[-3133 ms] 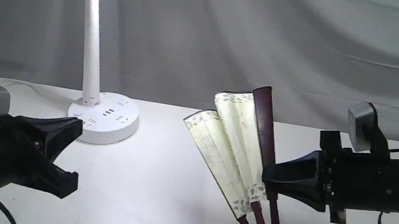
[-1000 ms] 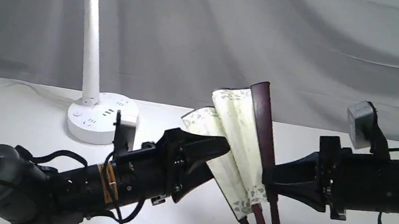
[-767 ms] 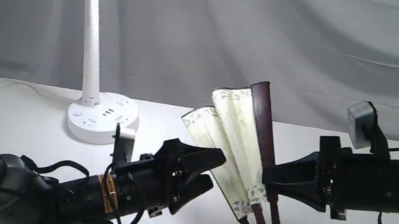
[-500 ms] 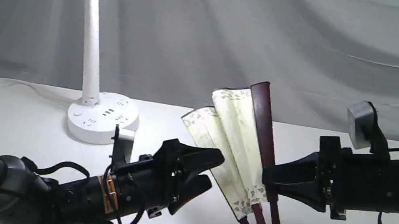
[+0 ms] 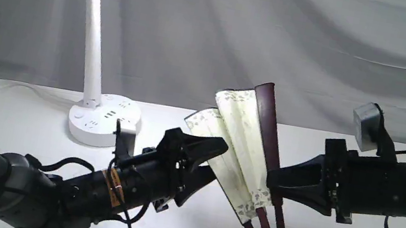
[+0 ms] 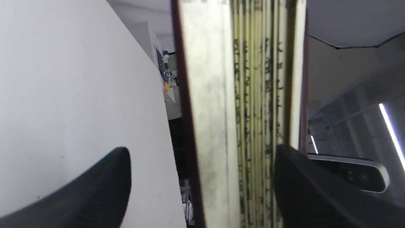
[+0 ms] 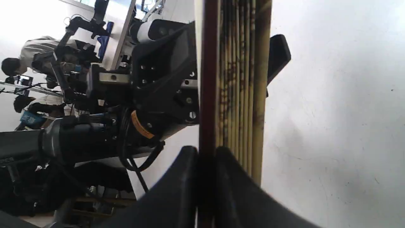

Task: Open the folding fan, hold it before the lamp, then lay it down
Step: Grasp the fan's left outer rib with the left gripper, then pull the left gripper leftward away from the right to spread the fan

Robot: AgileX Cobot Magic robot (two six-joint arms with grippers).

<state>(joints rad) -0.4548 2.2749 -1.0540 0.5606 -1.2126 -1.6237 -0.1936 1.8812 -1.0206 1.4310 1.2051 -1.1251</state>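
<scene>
Now, the right gripper (image 5: pixel 272 184) comes in level from the right and has the fan (image 5: pixel 240 137) by its dark maroon outer rib; in the right wrist view its fingers (image 7: pixel 177 190) are pinched almost together on that rib, with only the thin strip of wood between them, so the hold is firm; the fan (image 7: pixel 237 79) stands tilted, with its top leaning left and its ribs running down out of the bottom of the exterior view, and it is only partly spread, a few cream pleats fanned out to the left of the gripped rib; the left gripper (image 5: pixel 216 158) reaches up from the lower left with its jaws spread wide, the upper finger lying across the leaf's left edge and the lower finger under it; in the left wrist view the fingers (image 6: pixel 104 183) stand far apart with the stacked pleats and their black calligraphy (image 6: pixel 253 110) between them, one finger overlapping the stack's edge; whether either finger actually touches the paper I cannot tell, and nothing is clamped on that side; the lamp (image 5: pixel 91 48) stands well to the left on the white table (image 5: pixel 166 224), with its bar head out over the top; the fan is right of it, apart from it.
</scene>
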